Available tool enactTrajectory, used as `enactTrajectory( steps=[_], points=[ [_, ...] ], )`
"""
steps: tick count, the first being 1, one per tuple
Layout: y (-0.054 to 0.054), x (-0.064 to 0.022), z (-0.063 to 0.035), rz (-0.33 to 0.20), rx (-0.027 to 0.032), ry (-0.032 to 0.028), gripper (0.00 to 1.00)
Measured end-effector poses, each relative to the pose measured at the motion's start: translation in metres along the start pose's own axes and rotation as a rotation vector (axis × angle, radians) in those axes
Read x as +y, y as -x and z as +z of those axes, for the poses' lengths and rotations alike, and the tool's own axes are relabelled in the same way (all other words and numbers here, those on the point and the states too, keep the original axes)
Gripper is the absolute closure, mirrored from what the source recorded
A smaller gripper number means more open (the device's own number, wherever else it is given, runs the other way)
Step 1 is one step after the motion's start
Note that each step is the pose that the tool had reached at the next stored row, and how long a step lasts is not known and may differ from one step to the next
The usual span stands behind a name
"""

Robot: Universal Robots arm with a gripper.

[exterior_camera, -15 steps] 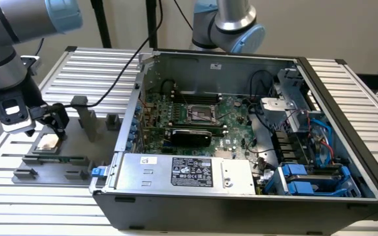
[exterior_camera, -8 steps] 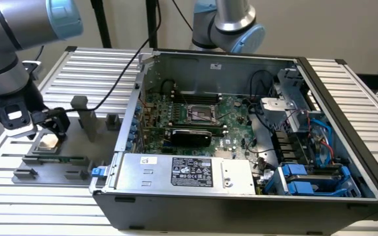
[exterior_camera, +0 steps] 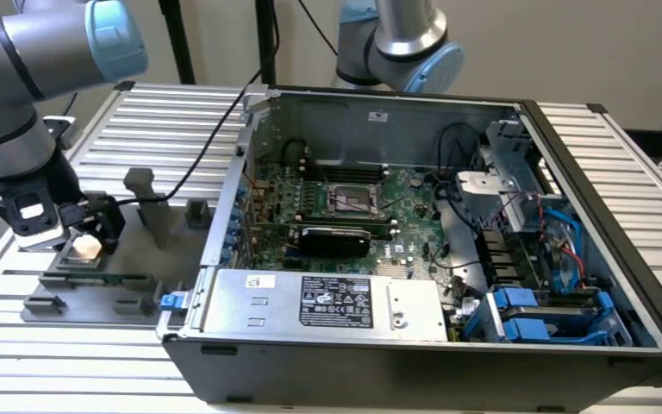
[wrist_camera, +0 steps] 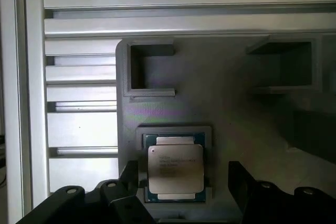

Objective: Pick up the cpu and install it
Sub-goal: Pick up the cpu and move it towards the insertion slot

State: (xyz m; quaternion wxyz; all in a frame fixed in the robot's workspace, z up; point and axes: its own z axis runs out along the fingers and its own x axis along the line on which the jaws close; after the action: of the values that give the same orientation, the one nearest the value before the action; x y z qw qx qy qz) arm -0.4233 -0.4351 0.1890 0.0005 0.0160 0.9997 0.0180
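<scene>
Slatted table carries everything. Computer case lies on its side, lid off, so the socket on the board faces up and is open from above. Grey fixture plate sits on the table beside the case, on the exterior view's left. The cpu lies flat in a shallow pocket of that plate, metal top up. The pocket keeps it square and in a known spot. My gripper hangs low over it, jaws spread wide, one either side, nothing pinched. Contact with its edges: can't tell.
</scene>
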Motion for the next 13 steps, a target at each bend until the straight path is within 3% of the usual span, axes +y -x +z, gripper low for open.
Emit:
enactTrajectory(
  steps=[10, 13],
  points=[
    [-0.0032, 0.0024, 0.0025, -0.002, 0.0000, 0.0000, 0.22],
    [-0.0035, 0.0027, 0.0027, -0.003, 0.0001, -0.0025, 0.22]
  ],
)
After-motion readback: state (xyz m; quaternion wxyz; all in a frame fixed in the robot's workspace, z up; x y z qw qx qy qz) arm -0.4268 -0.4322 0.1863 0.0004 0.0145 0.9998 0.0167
